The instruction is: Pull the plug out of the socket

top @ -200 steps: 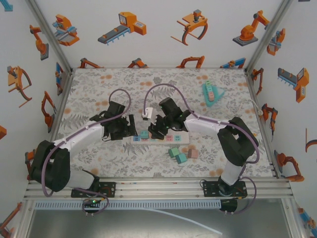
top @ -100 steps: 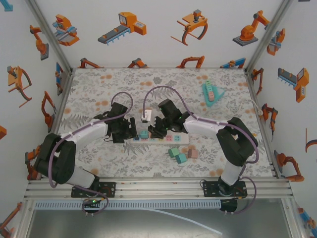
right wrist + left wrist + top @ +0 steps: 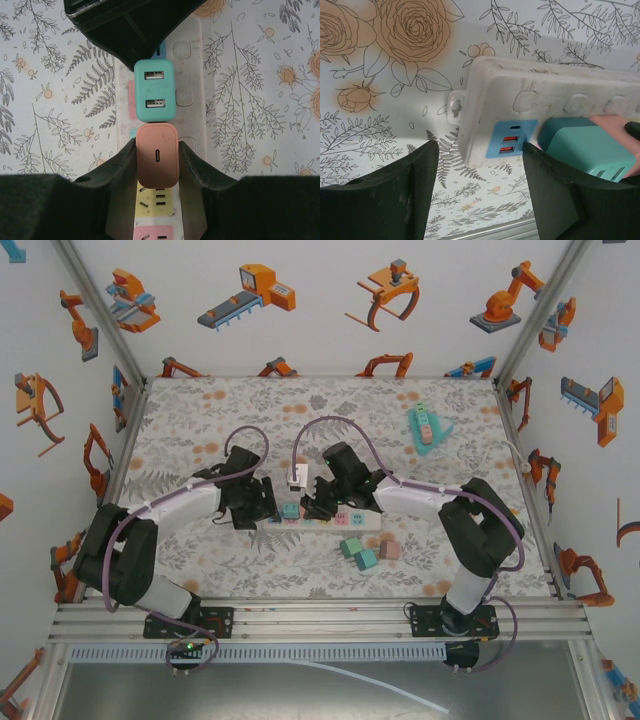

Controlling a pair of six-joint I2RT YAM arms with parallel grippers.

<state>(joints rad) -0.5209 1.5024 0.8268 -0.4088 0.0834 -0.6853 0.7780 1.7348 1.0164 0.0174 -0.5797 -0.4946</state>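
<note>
**Right wrist view: two fingers squeeze the orange plug**

One white power strip [image 3: 192, 80] holds two plugs in a row. The orange plug [image 3: 157, 162] sits on it. A teal plug [image 3: 154, 90] touches the orange one at 12 o'clock. At 6 o'clock the strip shows a yellow socket [image 3: 156, 197] and then a pink socket [image 3: 152, 232].

The right gripper [image 3: 157, 150] is closed tight on the orange plug, with one black finger pressed to each side.

Seen from the top camera, the strip lies in the middle of the flowery table [image 3: 200, 410]. Both arms bend down low to it, one from 9 o'clock and one from 3 o'clock. The left gripper [image 3: 480, 165] is spread apart around the strip's end, and a gap shows beside one finger.

That end has a blue patch [image 3: 512, 139] with two red slots. Both plugs are smooth with round corners. The fingers are rough and dull black.
</note>
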